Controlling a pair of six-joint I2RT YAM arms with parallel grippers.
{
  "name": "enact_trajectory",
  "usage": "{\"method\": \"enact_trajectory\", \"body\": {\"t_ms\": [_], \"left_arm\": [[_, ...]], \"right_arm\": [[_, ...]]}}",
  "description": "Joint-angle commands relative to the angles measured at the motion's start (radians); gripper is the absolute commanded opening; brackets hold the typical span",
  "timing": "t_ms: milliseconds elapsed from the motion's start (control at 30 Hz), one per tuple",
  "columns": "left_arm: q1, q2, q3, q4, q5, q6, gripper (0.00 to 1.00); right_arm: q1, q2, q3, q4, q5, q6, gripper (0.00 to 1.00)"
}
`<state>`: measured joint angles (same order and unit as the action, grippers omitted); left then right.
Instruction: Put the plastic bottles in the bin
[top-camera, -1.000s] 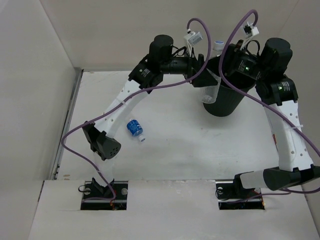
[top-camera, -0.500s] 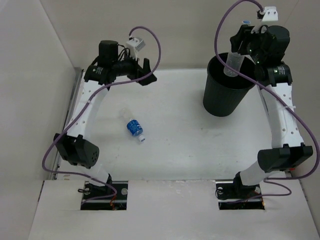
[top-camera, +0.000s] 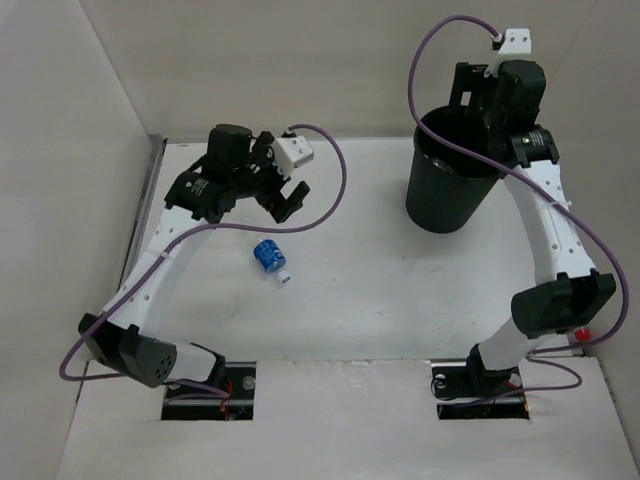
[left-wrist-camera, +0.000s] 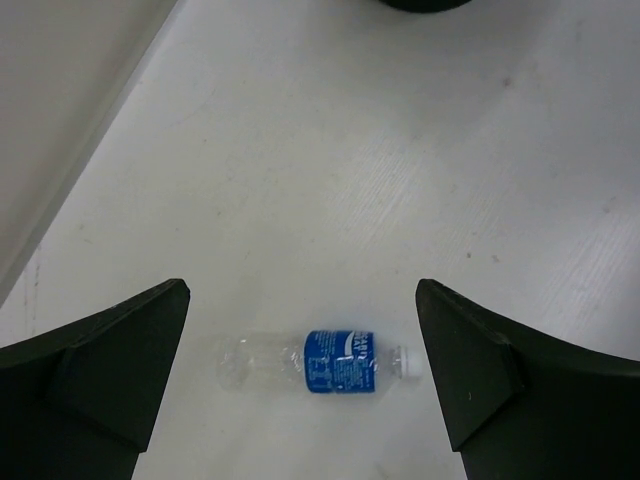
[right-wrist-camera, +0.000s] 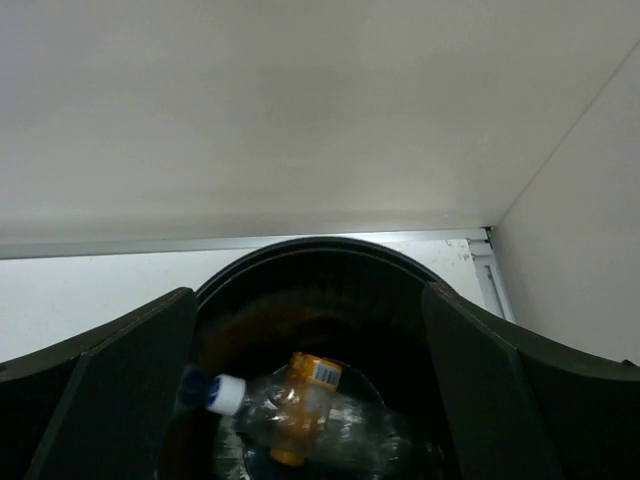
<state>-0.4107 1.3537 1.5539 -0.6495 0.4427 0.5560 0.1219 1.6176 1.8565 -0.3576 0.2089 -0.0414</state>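
Observation:
A clear plastic bottle with a blue label and white cap (top-camera: 268, 257) lies on its side on the white table. In the left wrist view this bottle (left-wrist-camera: 340, 362) lies below and between the fingers, well apart from them. My left gripper (top-camera: 287, 203) (left-wrist-camera: 301, 300) hovers open well above and behind it, holding nothing. The black bin (top-camera: 448, 190) stands at the back right. My right gripper (top-camera: 468, 100) (right-wrist-camera: 308, 300) is open over its mouth, holding nothing. Inside the bin (right-wrist-camera: 310, 245) lie an orange bottle (right-wrist-camera: 305, 400) and a clear bottle with a white cap (right-wrist-camera: 228, 393).
White walls close the table at the back and left, with a metal strip (top-camera: 150, 210) along the left edge. Purple cables (top-camera: 330, 190) loop from both wrists. A small red thing (top-camera: 578, 333) shows by the right arm's elbow.
The right gripper has opened and its clear bottle has dropped into the bin. The left arm has swung forward and down from the back wall to above the blue-labelled bottle.

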Motion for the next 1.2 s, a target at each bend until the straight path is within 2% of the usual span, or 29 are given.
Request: {"method": "enact_trajectory", "body": {"t_ms": [0, 67, 133, 233, 300, 333, 367, 500, 633, 733, 833, 933, 1033, 1167], "left_arm": [[-0.026, 0.028, -0.049, -0.051, -0.180, 0.093, 1.00], [-0.038, 0.006, -0.089, -0.065, -0.179, 0.207, 1.00], [-0.032, -0.046, -0.164, -0.055, -0.150, 0.397, 1.00], [0.034, -0.122, -0.290, -0.073, -0.046, 0.777, 1.00], [0.101, -0.122, -0.313, -0.139, 0.037, 0.983, 1.00], [0.167, -0.078, -0.298, -0.245, 0.115, 1.203, 1.00], [0.168, -0.077, -0.298, -0.246, 0.116, 1.205, 1.00], [0.200, -0.027, -0.348, -0.302, 0.134, 1.485, 1.00], [0.192, 0.033, -0.402, -0.299, 0.116, 1.619, 1.00], [0.166, 0.080, -0.428, -0.300, 0.076, 1.691, 1.00], [0.151, 0.130, -0.449, -0.291, 0.019, 1.775, 1.00], [0.148, 0.195, -0.440, -0.289, -0.042, 1.805, 0.99], [0.155, 0.258, -0.426, -0.279, -0.081, 1.820, 0.99], [0.142, 0.327, -0.448, -0.161, -0.108, 1.820, 1.00]], "right_arm": [[0.029, -0.126, 0.052, -0.033, -0.045, -0.001, 1.00], [0.029, -0.197, 0.029, -0.084, -0.104, -0.024, 1.00], [0.026, -0.278, -0.005, -0.128, -0.192, -0.034, 1.00], [-0.011, -0.398, -0.054, -0.194, -0.339, -0.051, 1.00], [-0.029, -0.462, -0.071, -0.243, -0.388, -0.070, 1.00], [-0.044, -0.526, -0.077, -0.300, -0.396, -0.086, 1.00], [-0.044, -0.527, -0.077, -0.300, -0.396, -0.086, 1.00], [-0.064, -0.600, -0.069, -0.352, -0.393, -0.071, 1.00], [-0.110, -0.657, -0.028, -0.392, -0.420, -0.005, 1.00], [-0.176, -0.670, 0.012, -0.435, -0.503, 0.043, 1.00], [-0.189, -0.677, 0.053, -0.487, -0.569, 0.051, 1.00], [-0.199, -0.686, 0.089, -0.509, -0.626, 0.069, 1.00], [-0.264, -0.706, 0.107, -0.511, -0.690, 0.116, 1.00], [-0.325, -0.729, 0.110, -0.511, -0.755, 0.169, 1.00]]}}
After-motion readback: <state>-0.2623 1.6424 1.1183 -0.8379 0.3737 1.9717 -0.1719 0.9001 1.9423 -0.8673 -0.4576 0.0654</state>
